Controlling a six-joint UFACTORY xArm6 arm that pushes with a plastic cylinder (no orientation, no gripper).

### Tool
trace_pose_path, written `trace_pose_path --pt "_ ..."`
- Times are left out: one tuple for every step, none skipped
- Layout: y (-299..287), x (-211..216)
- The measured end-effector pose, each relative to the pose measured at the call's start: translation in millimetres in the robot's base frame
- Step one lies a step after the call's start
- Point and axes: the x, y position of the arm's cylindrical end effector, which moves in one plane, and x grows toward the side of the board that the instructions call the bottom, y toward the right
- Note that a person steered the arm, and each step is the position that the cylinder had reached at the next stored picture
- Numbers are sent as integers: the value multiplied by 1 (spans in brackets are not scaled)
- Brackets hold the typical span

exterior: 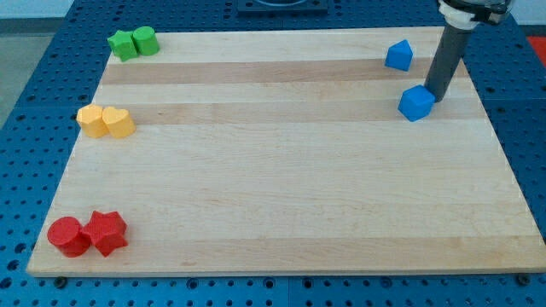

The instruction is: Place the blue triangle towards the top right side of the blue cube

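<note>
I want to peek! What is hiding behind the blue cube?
My tip stands right behind the blue cube, at its right. The cube may cover its very end.

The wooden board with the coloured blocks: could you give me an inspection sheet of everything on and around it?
Surface: pale wooden board, flat, on a blue perforated table.
Job's things: blue triangle block near the view's top right; blue cube just below it.
Clutter: two green blocks touching, top left; two yellow blocks touching, left edge; red cylinder beside red star-shaped block, bottom left.
Grippers: none; my tip, a dark rod's end, sits against the blue cube's right side.
Cables: nothing seen.
Surroundings: the table, grey floor at the top corners, a red thing at the top right edge.
</note>
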Motion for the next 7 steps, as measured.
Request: trace_pose_path --pt "0 1" --pt "43 -8" --pt "66 -77" --pt "36 -164" --pt "-18 -173" --pt "-39 -161" --pt "-39 -135"
